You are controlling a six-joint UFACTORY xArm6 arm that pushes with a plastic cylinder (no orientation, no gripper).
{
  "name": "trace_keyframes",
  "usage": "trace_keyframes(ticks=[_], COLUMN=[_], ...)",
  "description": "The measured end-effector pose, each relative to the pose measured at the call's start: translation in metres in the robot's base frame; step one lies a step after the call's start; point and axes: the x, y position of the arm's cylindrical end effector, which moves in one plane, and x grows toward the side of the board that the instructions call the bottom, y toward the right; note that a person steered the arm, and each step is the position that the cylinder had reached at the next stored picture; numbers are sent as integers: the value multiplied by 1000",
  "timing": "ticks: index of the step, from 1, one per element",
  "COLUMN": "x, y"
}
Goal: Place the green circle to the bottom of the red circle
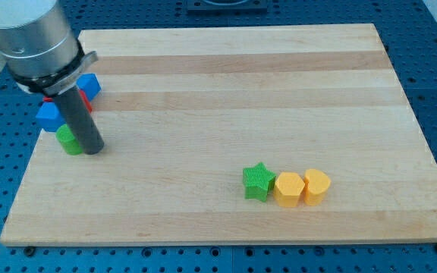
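My tip (92, 150) touching upright green circle (69, 141), below mostly hidden red circle (85, 98); no gripper.

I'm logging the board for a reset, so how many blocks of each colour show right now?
Blue: 2, one at the view's top left, one below it
Red: 1, mostly hidden behind the rod
Green: 2, the green circle touching my tip, and the green star
Yellow: 2, one beside the star, one right of it
Total: 7
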Motion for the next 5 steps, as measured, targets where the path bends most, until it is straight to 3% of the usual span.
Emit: trace_keyframes(ticks=[1, 3, 5], x=[18, 4, 6], y=[-10, -50, -46])
